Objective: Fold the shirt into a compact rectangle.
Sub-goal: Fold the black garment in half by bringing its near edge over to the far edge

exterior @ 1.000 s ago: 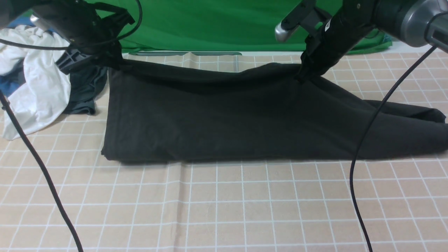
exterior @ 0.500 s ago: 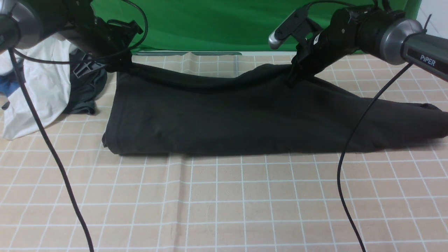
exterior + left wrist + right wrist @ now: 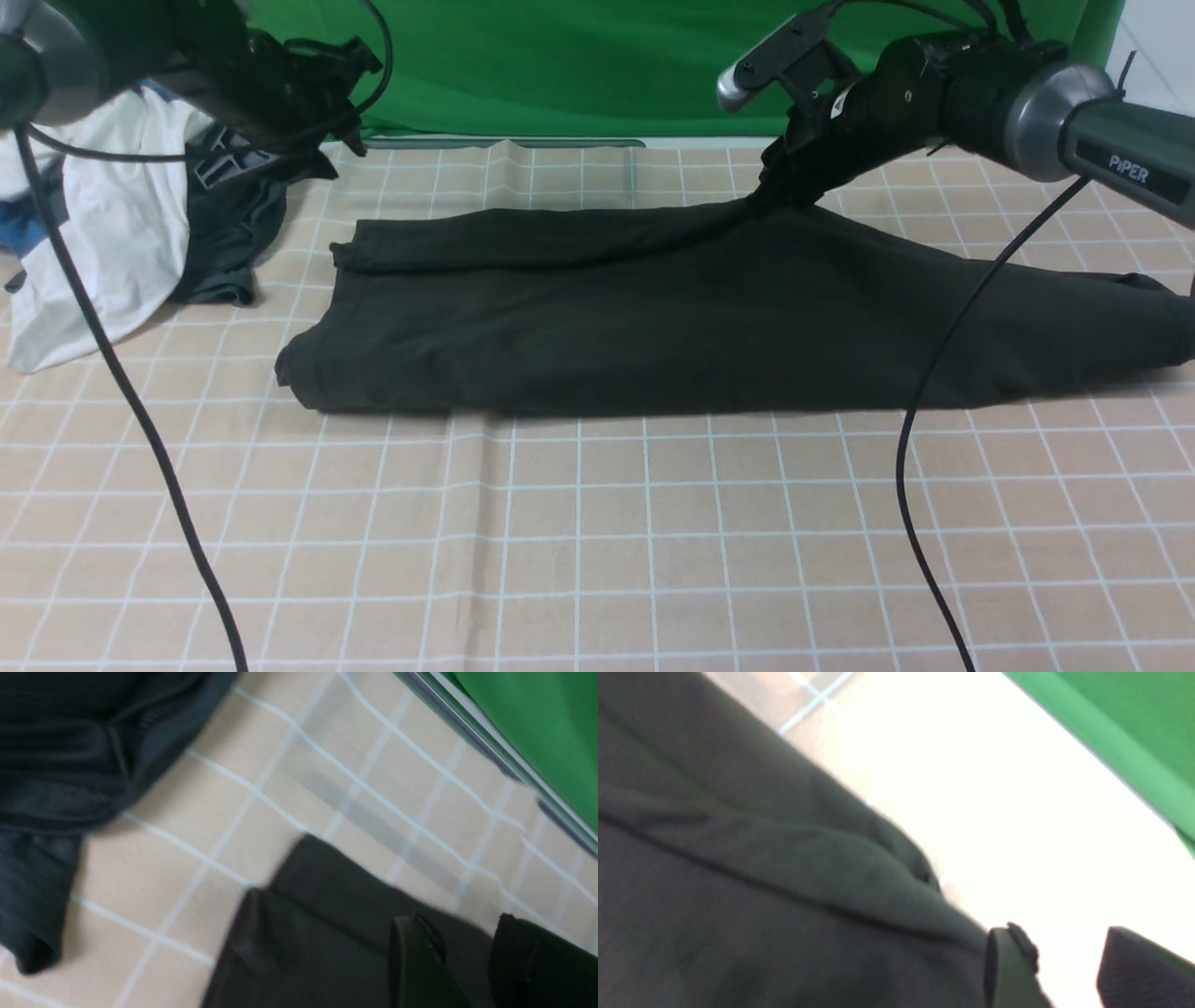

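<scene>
Shirt cloth (image 3: 597, 327) in black stretches sideways over the table (image 3: 597, 560), a long, low band, wider than it is deep, running almost to the edge of the front view on the robot's right. Its layers look doubled lengthwise, so I judge the first big fold to be under way or just made, with the compact rectangle a good way off. Next in size, a heap of other garments, a white one (image 3: 121, 224) and a dark one (image 3: 224, 233), sits near the left end, apart from the shirt.

As for handling, I expect soft, limp knit, light for its spread, with no stiffness to hold a crease and nothing fragile about it. It should drape and drag rather than slip, and a one-point lift would probably let the middle sag and skew the layers.

Smaller again, the left fingers (image 3: 338, 157) stand apart with nothing between them, clear of the far left corner (image 3: 369, 233). The right fingers (image 3: 767, 191) are also parted, at the raised far edge; whether they touch it I cannot tell.

Down at the hold points, that corner would suit the left arm and the short sleeve-like end (image 3: 1153, 322) the right, each pinching through every layer.
</scene>
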Motion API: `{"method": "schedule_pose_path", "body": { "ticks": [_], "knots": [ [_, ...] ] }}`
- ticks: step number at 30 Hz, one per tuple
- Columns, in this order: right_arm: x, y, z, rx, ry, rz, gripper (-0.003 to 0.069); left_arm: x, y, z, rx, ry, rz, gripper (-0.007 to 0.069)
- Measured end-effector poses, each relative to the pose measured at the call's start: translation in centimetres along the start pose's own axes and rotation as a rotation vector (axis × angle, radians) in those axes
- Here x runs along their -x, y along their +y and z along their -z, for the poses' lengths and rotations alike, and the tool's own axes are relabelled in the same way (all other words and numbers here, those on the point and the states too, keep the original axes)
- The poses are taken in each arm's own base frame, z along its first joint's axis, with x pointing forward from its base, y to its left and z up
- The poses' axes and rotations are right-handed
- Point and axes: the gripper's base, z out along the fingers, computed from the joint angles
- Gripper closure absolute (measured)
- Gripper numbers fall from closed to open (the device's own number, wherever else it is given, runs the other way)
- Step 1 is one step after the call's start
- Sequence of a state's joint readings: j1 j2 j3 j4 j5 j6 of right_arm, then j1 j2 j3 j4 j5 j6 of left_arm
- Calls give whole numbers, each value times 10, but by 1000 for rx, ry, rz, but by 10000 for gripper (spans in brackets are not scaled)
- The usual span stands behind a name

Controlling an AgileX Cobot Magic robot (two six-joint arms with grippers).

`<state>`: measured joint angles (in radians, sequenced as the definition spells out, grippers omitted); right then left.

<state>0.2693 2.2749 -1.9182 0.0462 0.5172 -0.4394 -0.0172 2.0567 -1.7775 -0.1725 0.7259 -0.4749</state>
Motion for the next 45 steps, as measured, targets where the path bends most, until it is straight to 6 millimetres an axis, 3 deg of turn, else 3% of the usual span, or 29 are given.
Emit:
{"method": "schedule_pose_path", "body": {
  "ticks": [4,6,8,11,12,14,16,21,32,34,37,39,41,45],
  "knots": [
    [13,-4,41,26,56,-49,423,-25,-25,10,-16,109,-169,568],
    [21,-7,73,38,82,-78,543,-46,-41,3,-9,169,-253,602],
    [26,-8,91,42,89,-90,590,-58,-48,-5,2,198,-298,614],
    [28,-8,119,71,141,-108,624,-90,-60,-36,25,268,-378,614],
    [28,-8,121,72,145,-108,624,-91,-60,-38,26,271,-381,614],
    [28,-7,134,89,178,-116,624,-103,-58,-63,41,279,-398,614],
    [29,-6,146,97,196,-118,624,-104,-53,-81,36,246,-395,614],
    [34,-8,171,91,174,-120,623,-96,-51,-99,-7,137,-376,612],
    [43,-9,218,87,112,-147,623,-63,-40,-122,-139,-137,-248,611],
    [40,-7,223,99,143,-146,623,-54,-35,-118,-134,-105,-183,611],
    [36,-7,223,99,189,-142,623,-42,-34,-95,-107,-27,-197,611],
    [34,-8,223,85,204,-145,623,-34,-38,-68,-92,25,-242,611],
    [32,-12,223,69,212,-160,623,-23,-42,-25,-77,48,-289,611],
    [25,-23,224,47,225,-217,623,-22,-34,35,-7,61,-335,611]
  ]
}}
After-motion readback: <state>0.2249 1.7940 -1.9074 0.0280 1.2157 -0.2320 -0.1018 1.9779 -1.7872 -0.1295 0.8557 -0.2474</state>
